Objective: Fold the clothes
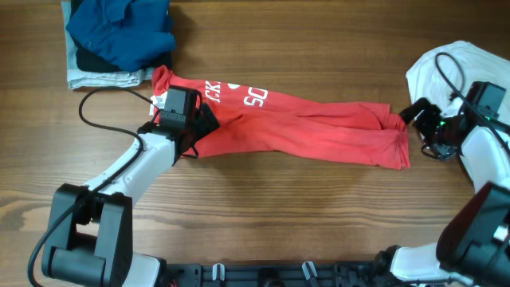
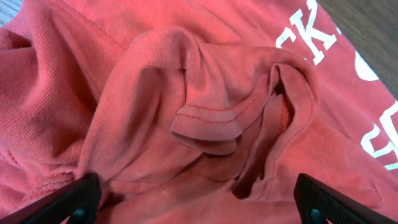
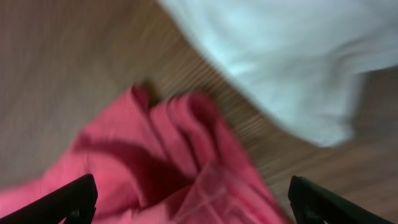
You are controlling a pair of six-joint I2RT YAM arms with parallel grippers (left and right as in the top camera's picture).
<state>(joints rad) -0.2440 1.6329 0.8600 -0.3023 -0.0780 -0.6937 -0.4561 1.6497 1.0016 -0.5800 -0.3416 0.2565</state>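
— Overhead: how is the red T-shirt (image 1: 303,127) laid?
— As a long band; the left gripper (image 1: 205,119) is set at its lettered end, the right gripper (image 1: 408,117) at the far end, by the white shirt (image 1: 450,68).
— Wrist views?
— Left: jaws spread wide over bunched cloth. Right: blurred, jaws wide, nothing clasped.

Soft, even light is falling on the wooden table (image 1: 263,199), leaving faint shadows under the red T-shirt (image 1: 319,131). The left wrist view is showing its knit sharply; blur is smearing the right wrist view's white shirt (image 3: 280,56).
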